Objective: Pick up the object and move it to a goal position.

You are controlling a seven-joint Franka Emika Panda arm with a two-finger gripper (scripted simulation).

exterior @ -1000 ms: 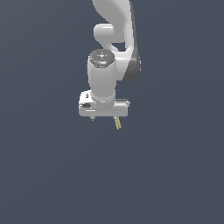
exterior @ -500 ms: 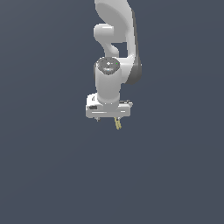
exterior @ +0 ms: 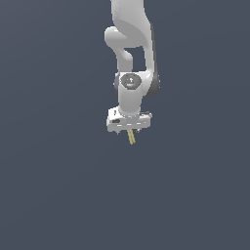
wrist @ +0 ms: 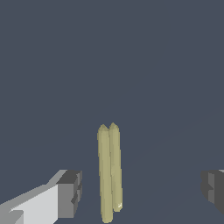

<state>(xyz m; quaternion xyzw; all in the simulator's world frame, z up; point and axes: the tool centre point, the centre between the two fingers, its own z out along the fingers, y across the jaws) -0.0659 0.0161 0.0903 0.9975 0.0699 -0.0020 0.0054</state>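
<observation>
Fingers first: in the wrist view the two grey pads [wrist: 70, 192] stand wide apart, one at each side, and the object [wrist: 109, 170], a thin yellowish-olive stick that reads as two slim strands pressed together, runs between them with clear gaps on both sides. From this angle neither pad touches it, so the gripper is not yet holding it. Farther out, the exterior view shows the gripper [exterior: 130, 131] pointing down from the white arm [exterior: 132, 58], with the object [exterior: 131, 137] poking just below the hand, slightly tilted, over a plain dark grey background; no surface edge or goal marker is visible. Judged from this, the step in hand is bringing the open gripper over the stick to grasp it. To do it well, the jaws should close squarely on the stick's upper part, centred between the pads, before any sideways carrying, and the arm should move slowly, since so thin a piece could twist or slip out.
</observation>
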